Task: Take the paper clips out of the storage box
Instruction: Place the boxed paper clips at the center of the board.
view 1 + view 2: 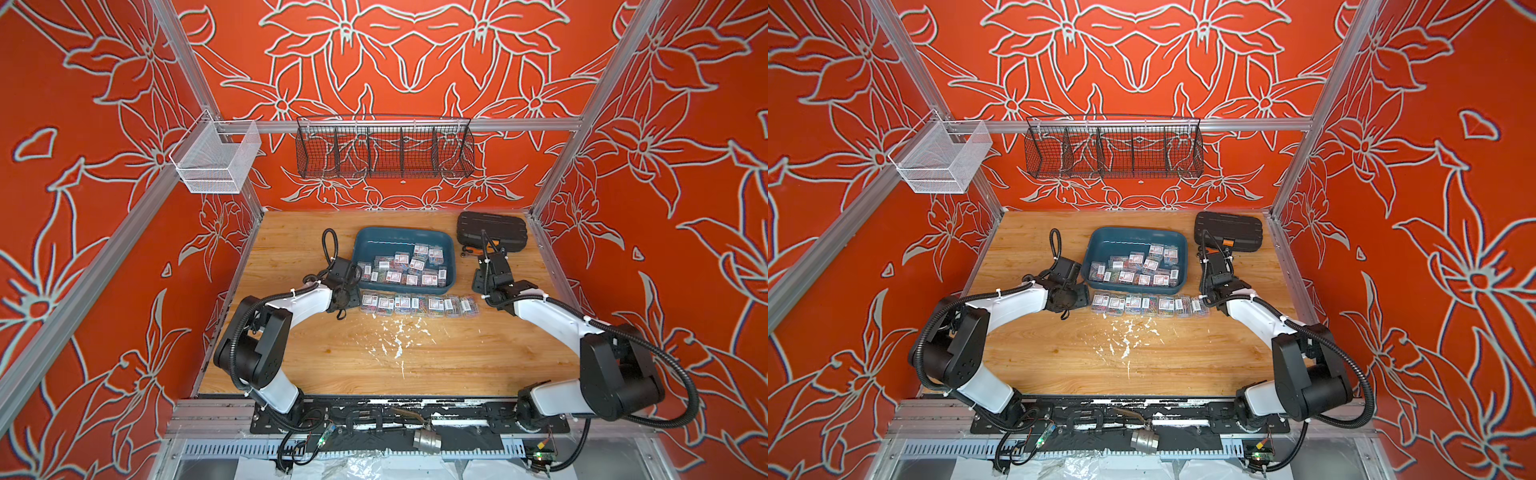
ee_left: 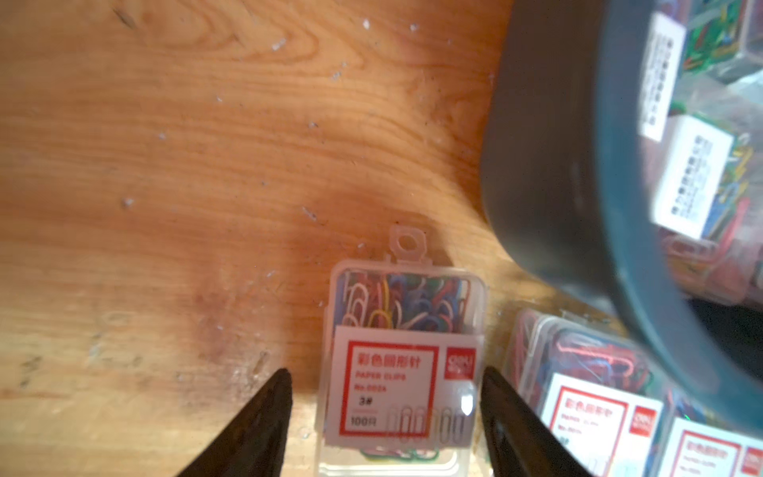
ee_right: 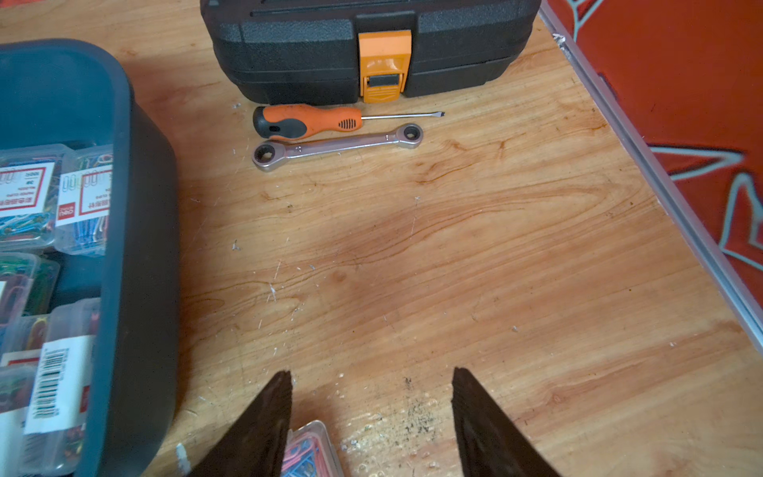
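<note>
Wooden tabletop (image 1: 415,357), grain running side to side, flecked with white marks near its middle; on it stood the storage box (image 1: 368,243), toward the back wall; a row of paper clips (image 1: 417,305) boxes lay side by side just in front of the tray; a black case (image 1: 492,230) sat at the back right corner, with a screwdriver (image 3: 307,122) and a wrench (image 3: 336,146) parallel before its latch.
</note>
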You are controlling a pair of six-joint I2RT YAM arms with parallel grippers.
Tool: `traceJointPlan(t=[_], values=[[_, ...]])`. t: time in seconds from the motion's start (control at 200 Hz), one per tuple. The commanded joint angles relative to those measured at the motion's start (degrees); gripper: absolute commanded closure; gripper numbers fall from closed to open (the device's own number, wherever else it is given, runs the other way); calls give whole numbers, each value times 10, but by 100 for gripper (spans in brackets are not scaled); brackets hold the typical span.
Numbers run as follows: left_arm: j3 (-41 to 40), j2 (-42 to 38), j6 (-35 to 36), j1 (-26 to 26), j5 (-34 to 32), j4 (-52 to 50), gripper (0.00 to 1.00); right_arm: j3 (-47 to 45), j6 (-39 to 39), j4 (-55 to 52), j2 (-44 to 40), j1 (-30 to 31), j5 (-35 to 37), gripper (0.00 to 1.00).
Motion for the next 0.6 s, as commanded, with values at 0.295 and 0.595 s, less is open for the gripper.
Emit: traceJointPlan(t=[0.295,0.595], values=[[-59,-13,-1,24,142,127,31,4,-6,-4,3,-1,-3,36],[-64,-42,1,25,149,109,31,8,-6,-7,6,-1,-1,36]])
